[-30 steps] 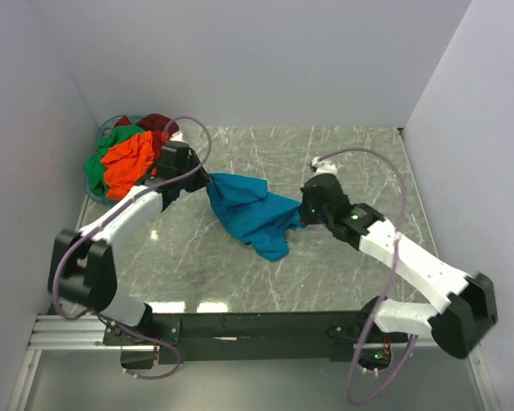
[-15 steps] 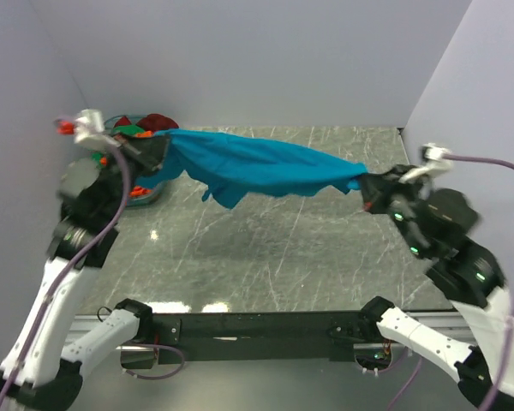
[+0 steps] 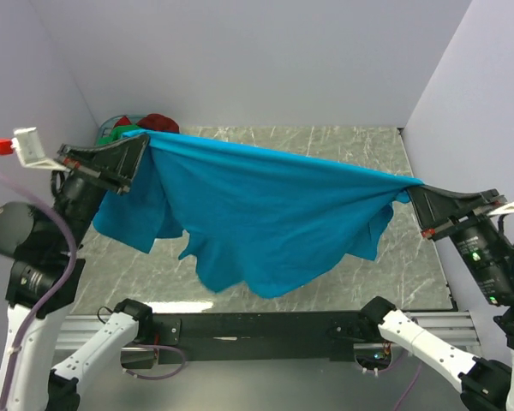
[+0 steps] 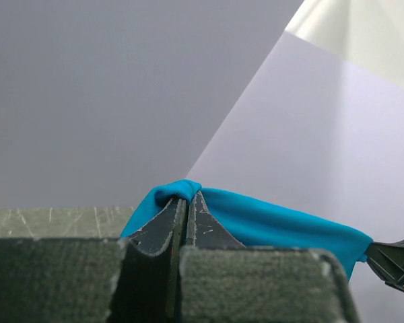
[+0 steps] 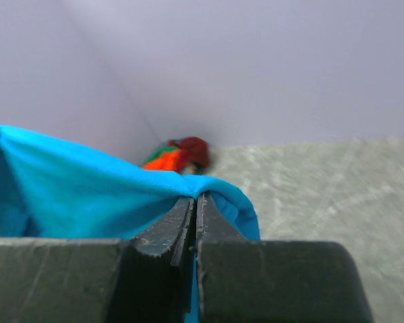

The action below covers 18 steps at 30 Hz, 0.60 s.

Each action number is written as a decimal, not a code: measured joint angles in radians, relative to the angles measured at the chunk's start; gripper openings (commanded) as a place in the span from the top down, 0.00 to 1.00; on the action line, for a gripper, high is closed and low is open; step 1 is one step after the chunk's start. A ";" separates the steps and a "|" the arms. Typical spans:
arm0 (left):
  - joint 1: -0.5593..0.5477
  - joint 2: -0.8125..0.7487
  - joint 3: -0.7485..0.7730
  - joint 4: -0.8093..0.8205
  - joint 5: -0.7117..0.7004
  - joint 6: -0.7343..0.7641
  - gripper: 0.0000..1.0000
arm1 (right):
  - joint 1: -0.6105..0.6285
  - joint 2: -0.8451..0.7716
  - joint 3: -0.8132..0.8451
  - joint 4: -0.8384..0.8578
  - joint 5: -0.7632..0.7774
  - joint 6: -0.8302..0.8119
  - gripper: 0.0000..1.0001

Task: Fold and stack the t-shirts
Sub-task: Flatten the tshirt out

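Left gripper (image 3: 139,145): lifted high at the far left; a second ago it was lower, above the table (image 3: 325,145) beside the basket (image 3: 118,118). Right gripper (image 3: 414,193): likewise raised and drawn out to the right edge.

Change: teal-blue t-shirt (image 3: 257,214), a second ago a crumpled heap pinched between the two grippers at mid-table, now hangs spread in the air. Its top edge runs taut from one gripper to the other and the body drapes toward the near side with an uneven lower hem. Whether that hem touches the table cannot be told.

Meaning, as judged: garment opened out ready to be laid flat; no fold made, nothing stacked.

Tool state: left jaws closed tight on a bunched corner of the top edge, cloth humped over the tips in the left wrist view. Right jaws pressed together on the opposite corner, fabric wrapped round the tips.

Remaining stock: dark red t-shirt (image 3: 158,122), green t-shirt (image 3: 111,134) and orange t-shirt (image 5: 165,161), heaped at the basket in the far left corner, untouched.
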 measured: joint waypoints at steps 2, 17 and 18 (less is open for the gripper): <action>0.000 0.034 0.000 -0.001 -0.003 -0.001 0.99 | 0.000 0.016 -0.008 -0.035 0.075 0.014 0.95; 0.036 0.964 -0.057 -0.206 -0.149 -0.004 0.00 | -0.488 0.649 -0.550 0.053 0.034 0.023 0.13; 0.040 0.968 -0.065 -0.225 -0.154 -0.005 0.00 | -0.492 0.674 -0.544 0.047 0.026 0.018 0.12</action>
